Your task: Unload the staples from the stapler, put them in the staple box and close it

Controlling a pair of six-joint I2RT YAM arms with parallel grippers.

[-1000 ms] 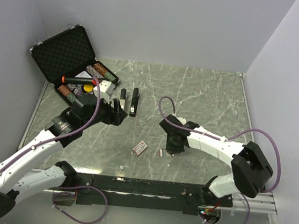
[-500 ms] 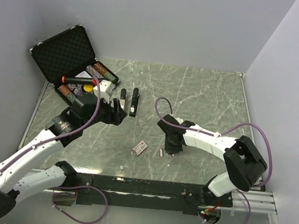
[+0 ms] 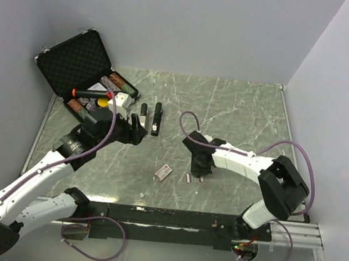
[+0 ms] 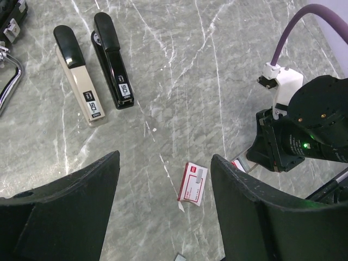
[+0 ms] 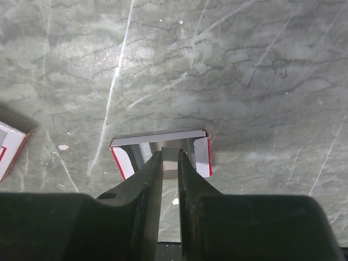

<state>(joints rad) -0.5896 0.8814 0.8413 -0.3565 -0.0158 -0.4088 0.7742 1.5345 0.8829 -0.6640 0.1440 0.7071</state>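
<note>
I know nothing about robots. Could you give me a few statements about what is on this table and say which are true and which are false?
1. A cream stapler and a black stapler lie side by side on the table. True.
2. The left gripper is clamped on the black stapler. False: its jaws stand wide open around nothing, apart from both staplers.
3. The case at the back left is closed. False: its lid stands open.
4. The right gripper has its tips right at a small open box with red edges. True.
</note>
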